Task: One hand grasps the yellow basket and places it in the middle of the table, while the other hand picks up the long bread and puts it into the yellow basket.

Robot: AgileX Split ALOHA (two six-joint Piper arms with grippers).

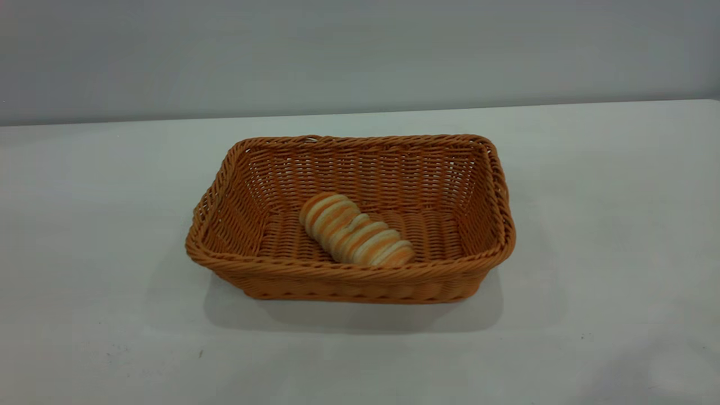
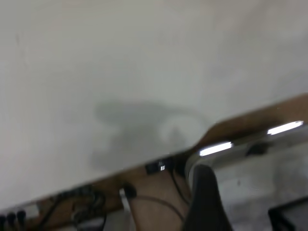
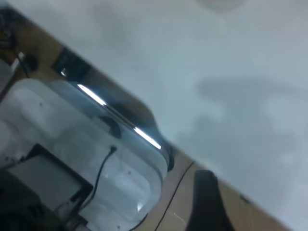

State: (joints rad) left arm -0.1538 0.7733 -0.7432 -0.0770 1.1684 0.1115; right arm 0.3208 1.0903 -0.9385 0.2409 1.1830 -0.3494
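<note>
The long bread (image 1: 356, 229) lies inside the yellow basket (image 1: 360, 273), on its woven floor, a little toward the near wall and close to the middle of its length. Its long axis runs on a slant: one rounded end points toward the far left of the basket, the other toward the near right, almost at the near wall. Nothing else is in the basket. The basket stands upright around the middle of the table (image 1: 607, 225), its long side facing the exterior camera. Neither of my arms shows in that view. My left wrist camera sees only bare tabletop and its edge, my right one the same, so I cannot tell whether either claw is released or clenched
</note>
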